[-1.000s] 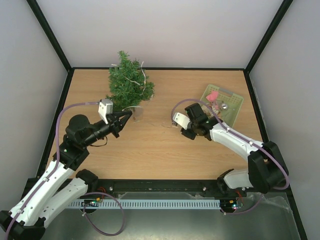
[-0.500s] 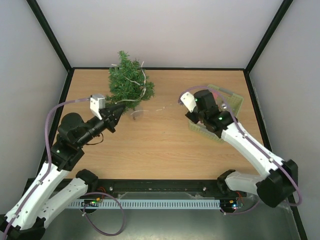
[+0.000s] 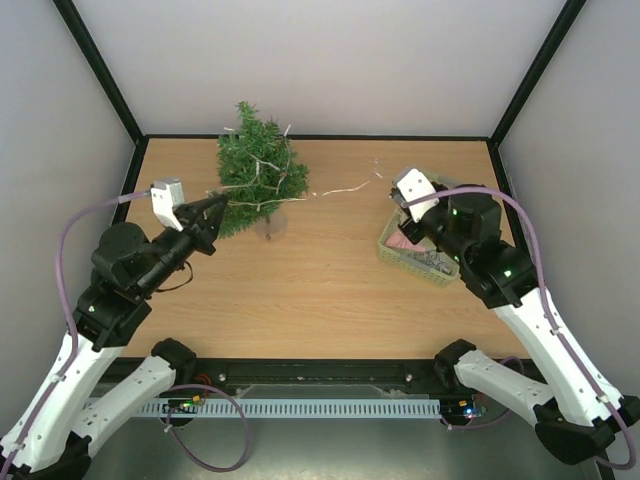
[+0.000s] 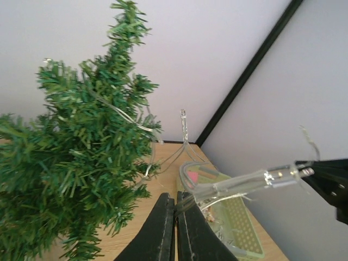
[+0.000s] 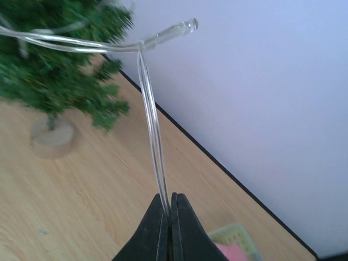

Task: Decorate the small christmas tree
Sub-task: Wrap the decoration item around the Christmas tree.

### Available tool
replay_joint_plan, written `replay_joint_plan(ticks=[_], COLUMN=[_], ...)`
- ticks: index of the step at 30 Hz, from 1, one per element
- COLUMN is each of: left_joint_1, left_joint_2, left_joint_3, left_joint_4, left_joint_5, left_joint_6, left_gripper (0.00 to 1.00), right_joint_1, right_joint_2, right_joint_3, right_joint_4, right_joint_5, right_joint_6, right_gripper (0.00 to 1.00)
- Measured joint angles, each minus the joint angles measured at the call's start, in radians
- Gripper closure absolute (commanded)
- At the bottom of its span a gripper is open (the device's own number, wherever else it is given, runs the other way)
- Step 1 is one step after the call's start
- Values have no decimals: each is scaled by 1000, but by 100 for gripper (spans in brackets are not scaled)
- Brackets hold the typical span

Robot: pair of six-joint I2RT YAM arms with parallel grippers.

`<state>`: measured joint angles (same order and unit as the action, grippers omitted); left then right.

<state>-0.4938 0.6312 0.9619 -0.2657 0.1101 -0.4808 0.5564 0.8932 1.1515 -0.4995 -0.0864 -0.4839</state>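
You see the small christmas tree [image 3: 258, 178] upright at the desk's [image 3: 320, 300] back left. Your left gripper [image 4: 175, 200] and right gripper [image 5: 167, 204] each pinch the light string [image 3: 340, 188] draped across it.

The small christmas tree [image 5: 49, 81] is blurred and cropped (top edge) at the right wrist; basket [image 3: 400, 255] contents are indistinct.

A robotics lab cell is indicated. A wooden table [image 3: 320, 290] is boxed in by white panels [image 3: 330, 60] and black framing [image 3: 100, 70] (2 bolted-down machines: left arm [image 3: 100, 320], right arm [image 3: 530, 320]).
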Motion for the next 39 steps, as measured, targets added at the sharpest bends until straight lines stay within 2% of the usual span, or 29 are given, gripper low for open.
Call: replay_joint_plan(ticks=[6, 13, 15, 17, 20, 22, 24, 27, 33, 39], left_joint_1=[0, 2, 2, 2, 2, 2, 2, 2, 2, 2], left_joint_2=[16, 33, 40, 47, 48, 47, 43, 30, 0, -12], left_joint_3=[61, 73, 73, 73, 72, 71, 71, 71, 69, -36], left_joint_4=[-102, -183, -199, -213, -231, -241, -250, -260, -210, -14], left_joint_5=[-94, -181, -201, -210, -214, -209, -192, -149, 45, 284], left_joint_6=[-21, -4, 5, 16, 25, 40, 56, 94, 222, 347], left_gripper=[98, 97, 90, 78, 68, 55, 41, 32, 30, 33], right_joint_1=[0, 0, 0, 0, 0, 0, 0, 10, 47, 90], right_joint_2=[-47, -84, -76, -61, -28, 1, 28, 59, 105, 129], right_joint_3=[8, 24, 23, 15, -2, -8, -9, -9, 24, 81], right_joint_4=[45, 282, 347, 403, 463, 494, 523, 560, 579, 579], right_joint_5=[-239, -534, -587, -623, -665, -688, -714, -740, -750, -753], right_joint_6=[33, 199, 254, 311, 384, 428, 472, 523, 555, 562], right_gripper=[98, 98, 98, 98, 98, 98, 98, 98, 98, 98])
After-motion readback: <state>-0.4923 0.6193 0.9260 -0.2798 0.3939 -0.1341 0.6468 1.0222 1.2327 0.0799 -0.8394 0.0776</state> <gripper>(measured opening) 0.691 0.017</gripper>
